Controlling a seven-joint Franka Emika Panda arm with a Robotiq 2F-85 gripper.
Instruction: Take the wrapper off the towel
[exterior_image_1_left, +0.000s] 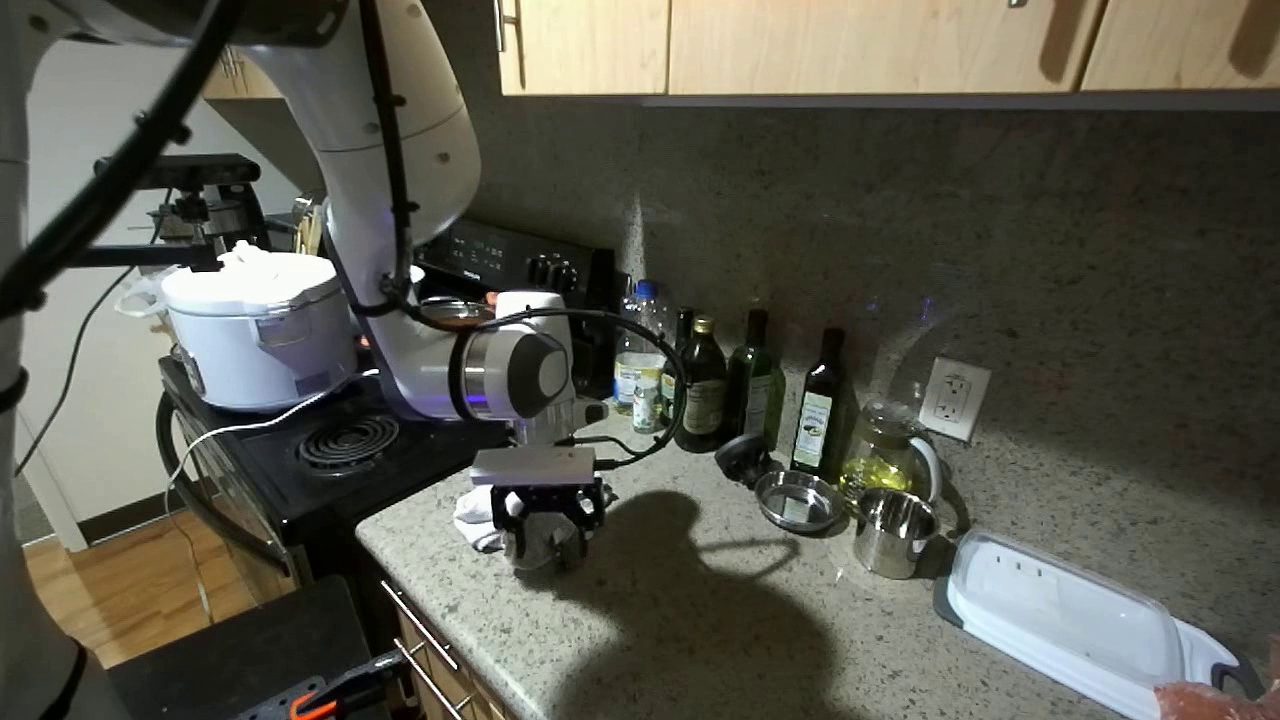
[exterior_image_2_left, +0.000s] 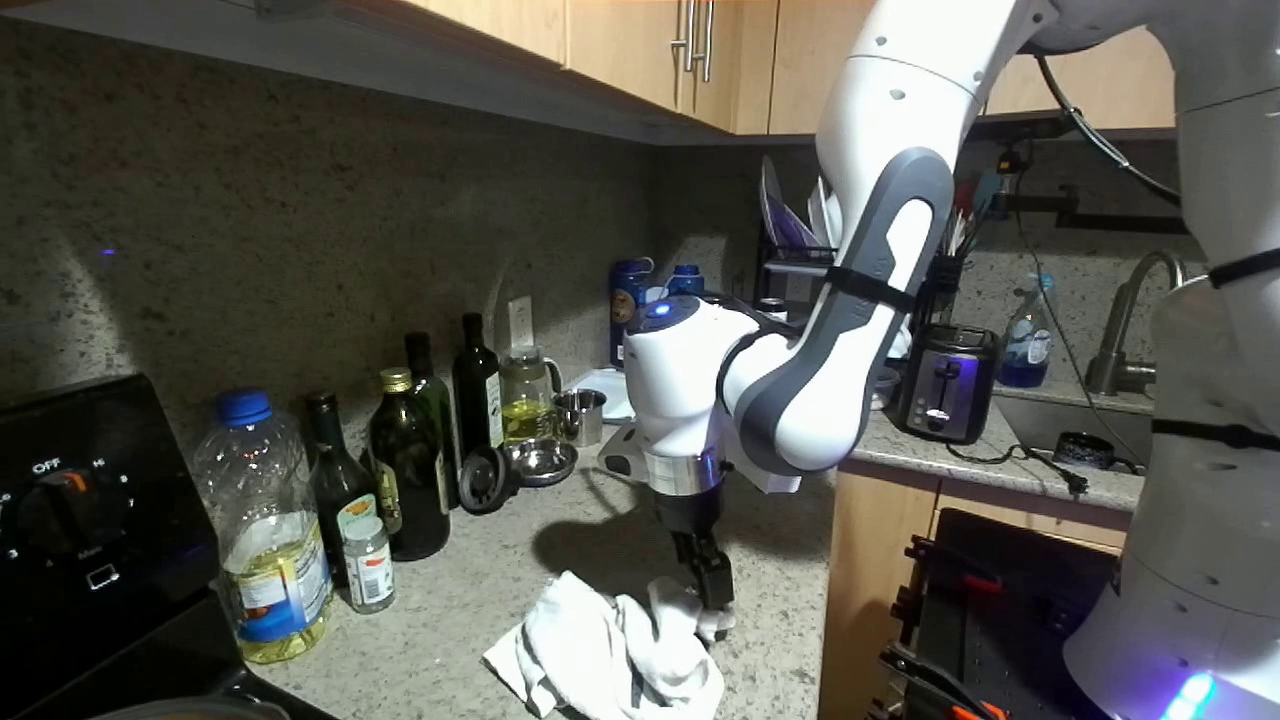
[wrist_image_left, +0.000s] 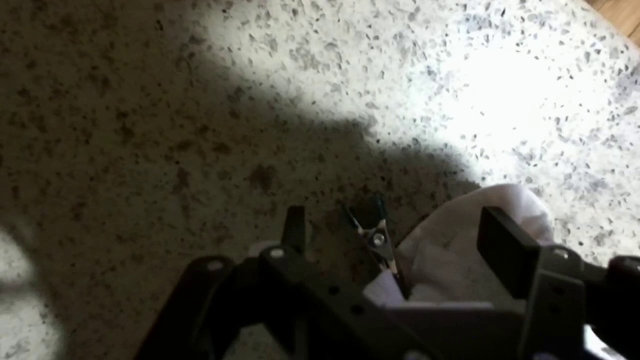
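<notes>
Panda arm (exterior_image_2_left: 840, 340): rounded white segments (exterior_image_2_left: 905, 85), grey panel (exterior_image_2_left: 915, 170); black straps (exterior_image_2_left: 870, 288); black cable (exterior_image_1_left: 125, 152); silver wrist collar (exterior_image_2_left: 685, 473); blue light (exterior_image_2_left: 662, 310). Robotiq gripper (wrist_image_left: 395, 230): black, block-shaped fingers (wrist_image_left: 505, 250), round screw heads (wrist_image_left: 276, 253).

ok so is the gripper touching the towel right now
Cannot tell. In an exterior view the gripper overlaps the towel; in the wrist view one finger crosses in front of it. Neither shows contact or a gap plainly.

the arm (exterior_image_2_left: 900, 240) points its gripper (wrist_image_left: 393, 225) downward, jaws apart.
</notes>
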